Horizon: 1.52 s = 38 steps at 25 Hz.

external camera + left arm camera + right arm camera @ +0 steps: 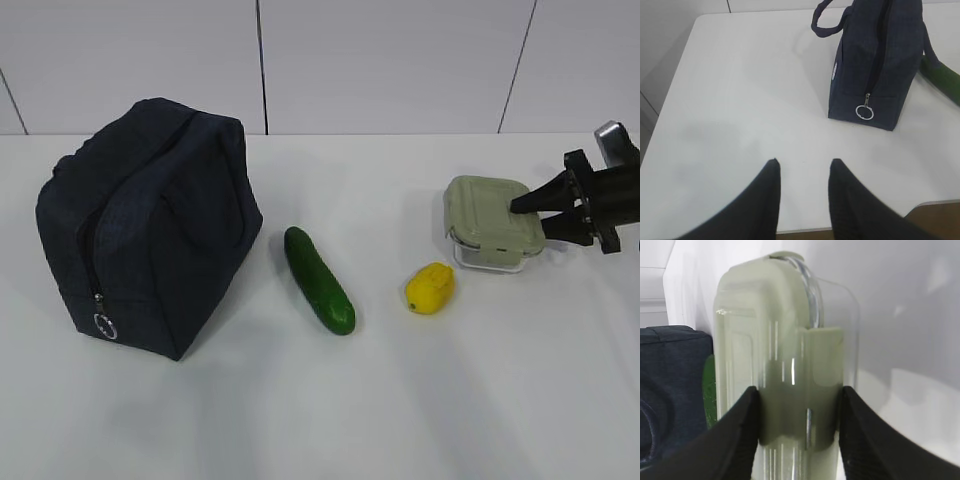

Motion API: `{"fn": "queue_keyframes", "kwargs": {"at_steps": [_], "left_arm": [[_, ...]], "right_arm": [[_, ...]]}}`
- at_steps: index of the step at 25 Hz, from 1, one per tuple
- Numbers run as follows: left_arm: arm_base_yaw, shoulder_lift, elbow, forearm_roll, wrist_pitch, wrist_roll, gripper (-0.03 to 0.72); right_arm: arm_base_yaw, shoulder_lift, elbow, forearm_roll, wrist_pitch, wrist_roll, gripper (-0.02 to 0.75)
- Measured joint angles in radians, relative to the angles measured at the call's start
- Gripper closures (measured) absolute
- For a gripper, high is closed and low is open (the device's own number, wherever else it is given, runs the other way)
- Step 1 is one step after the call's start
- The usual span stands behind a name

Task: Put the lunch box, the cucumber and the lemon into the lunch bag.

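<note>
The right gripper (799, 427) clamped the lunch box (492, 220) near the table's (480, 400) right edge; the left gripper (804, 195) hung open, empty.

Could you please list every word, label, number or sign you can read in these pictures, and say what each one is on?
No text can be read anywhere.
The lunch bag has a small pale tag on its side, too small and blurred to read.
The lunch box, cucumber and lemon show no print.
</note>
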Motion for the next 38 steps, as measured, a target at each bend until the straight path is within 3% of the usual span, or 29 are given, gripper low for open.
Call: {"fn": "queue_keyframes", "kwargs": {"at_steps": [5, 10, 19, 25, 28, 38], "left_arm": [[0.000, 0.185, -0.099, 0.013, -0.018, 0.002, 0.449], [0.000, 0.369, -0.165, -0.002, -0.181, 0.035, 0.448], [0.000, 0.762, -0.210, -0.181, -0.338, 0.121, 0.439], [0.000, 1.014, -0.290, -0.413, -0.336, 0.265, 0.302], [0.000, 1.136, -0.346, -0.541, -0.330, 0.339, 0.283], [0.000, 1.471, -0.512, -0.664, -0.276, 0.388, 0.276]], "right_arm": [[0.000, -0.026, 0.000, 0.007, 0.000, 0.002, 0.400], [0.000, -0.031, 0.000, 0.011, 0.000, 0.002, 0.400], [0.002, -0.065, 0.000, 0.013, 0.000, 0.002, 0.400], [0.002, -0.065, 0.000, 0.013, 0.000, 0.002, 0.400], [0.002, -0.065, 0.000, 0.013, 0.000, 0.002, 0.400], [0.002, -0.065, 0.000, 0.013, 0.002, 0.002, 0.400]]}}
